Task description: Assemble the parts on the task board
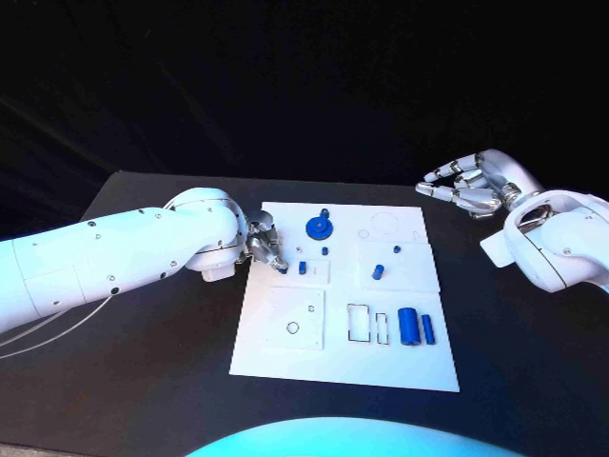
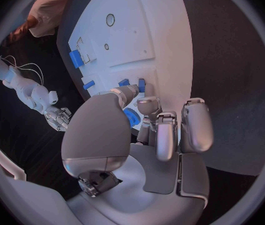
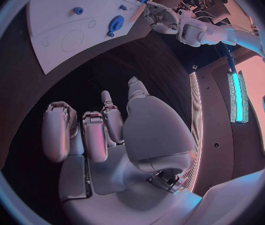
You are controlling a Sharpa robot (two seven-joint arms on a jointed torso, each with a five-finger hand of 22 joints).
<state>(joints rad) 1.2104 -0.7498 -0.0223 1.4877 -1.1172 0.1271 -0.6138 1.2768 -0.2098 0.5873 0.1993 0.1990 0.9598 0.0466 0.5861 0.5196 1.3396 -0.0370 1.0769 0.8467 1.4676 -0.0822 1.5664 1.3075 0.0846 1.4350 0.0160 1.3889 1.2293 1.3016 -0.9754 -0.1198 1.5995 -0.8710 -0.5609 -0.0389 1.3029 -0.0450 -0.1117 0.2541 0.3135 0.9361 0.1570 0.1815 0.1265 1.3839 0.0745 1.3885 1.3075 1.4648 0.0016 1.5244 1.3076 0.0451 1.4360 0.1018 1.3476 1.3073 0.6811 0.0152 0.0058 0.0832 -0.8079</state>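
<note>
The black table is carrying the white board at its middle, with dark cloth hanging behind it. The left hand is reaching over the board's edge, its fingers closed on a small blue peg at their tips. A blue wheel is sitting just past the hand, and two blue cylinders are lying well off toward the robot's side of the board. The right hand is hovering clear of the board over bare table, fingers curling loosely apart and holding nothing.

The step seems to be picking up the small peg. Doing it well probably means closing the fingertips squarely across the peg's sides, lifting straight, and keeping clear of the wheel alongside.
</note>
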